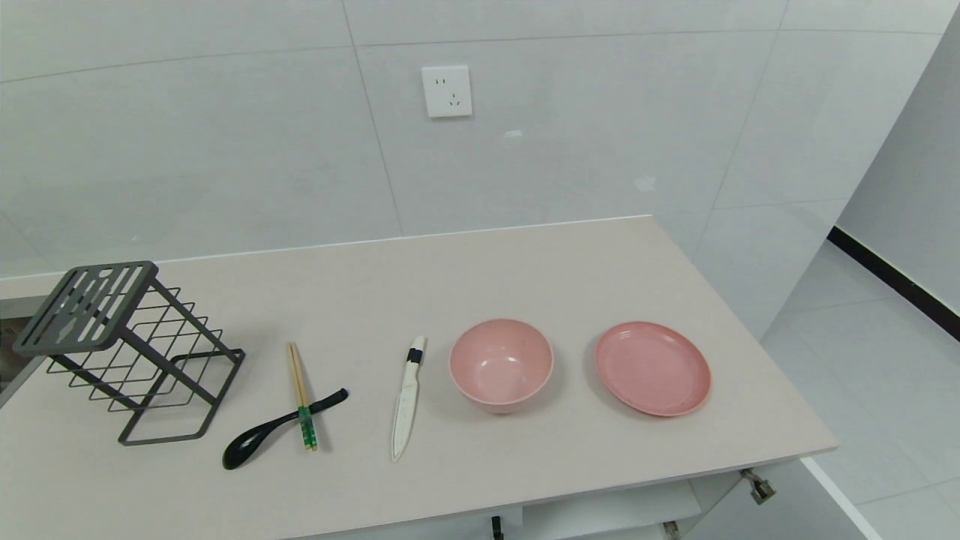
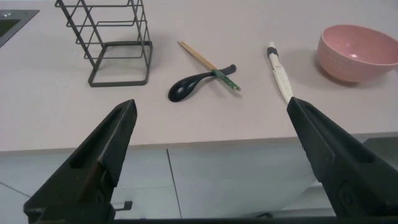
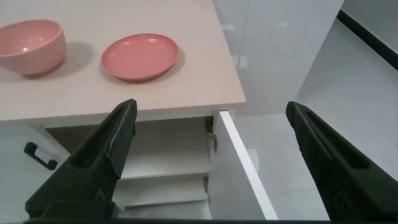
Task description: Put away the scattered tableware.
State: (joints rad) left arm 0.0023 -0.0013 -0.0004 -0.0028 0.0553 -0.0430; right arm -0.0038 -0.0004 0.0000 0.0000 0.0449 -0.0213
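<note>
On the beige counter (image 1: 525, 285) lie, from left to right, wooden chopsticks (image 1: 301, 394) crossed over a black spoon (image 1: 281, 429), a white knife (image 1: 406, 397), a pink bowl (image 1: 501, 365) and a pink plate (image 1: 652, 367). A dark wire rack (image 1: 120, 352) stands at the far left. My left gripper (image 2: 210, 104) is open, held in front of the counter's front edge, facing the spoon (image 2: 196, 84), chopsticks (image 2: 208, 64) and knife (image 2: 280, 71). My right gripper (image 3: 210, 107) is open too, off the counter's front right corner, with the plate (image 3: 140, 56) and bowl (image 3: 31, 45) beyond it.
A sink (image 2: 12, 25) borders the rack on the left. Below the counter's right end a white cabinet door (image 3: 242, 168) stands open over shelves. The counter ends just right of the plate, with tiled floor (image 1: 862, 360) beyond. A wall socket (image 1: 447, 91) sits above.
</note>
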